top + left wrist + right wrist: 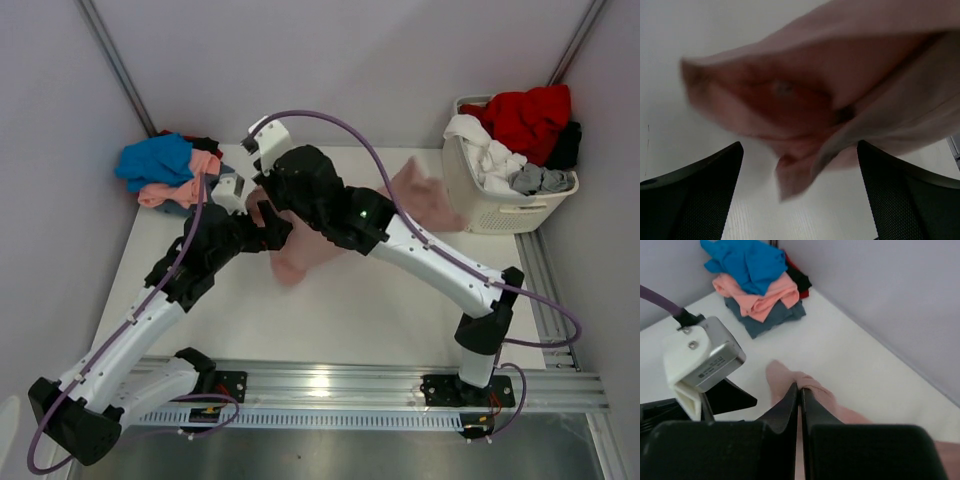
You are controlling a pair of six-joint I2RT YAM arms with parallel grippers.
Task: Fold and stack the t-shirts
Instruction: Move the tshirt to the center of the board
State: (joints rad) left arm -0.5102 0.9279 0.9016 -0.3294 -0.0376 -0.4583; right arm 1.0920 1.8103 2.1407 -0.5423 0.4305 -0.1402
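A dusty-pink t-shirt [300,258] hangs bunched above the white table, with another part of it [425,200] showing behind the right arm. My right gripper [800,388] is shut on a fold of this pink t-shirt [822,395]. In the left wrist view the shirt [815,95] droops just ahead of my left gripper [800,165], which is open, its fingers [705,190] wide apart with nothing between them. In the top view the left gripper [278,228] sits beside the hanging cloth, close to the right gripper [265,200]. Folded t-shirts lie stacked at the far left corner: blue [747,260], salmon [762,295] and slate [765,320].
A white slatted laundry basket [500,205] stands at the far right, holding red [525,115], white [485,150] and grey [540,180] clothes. The left arm's wrist camera housing [700,360] is close to my right fingers. Walls enclose the table at the back and sides.
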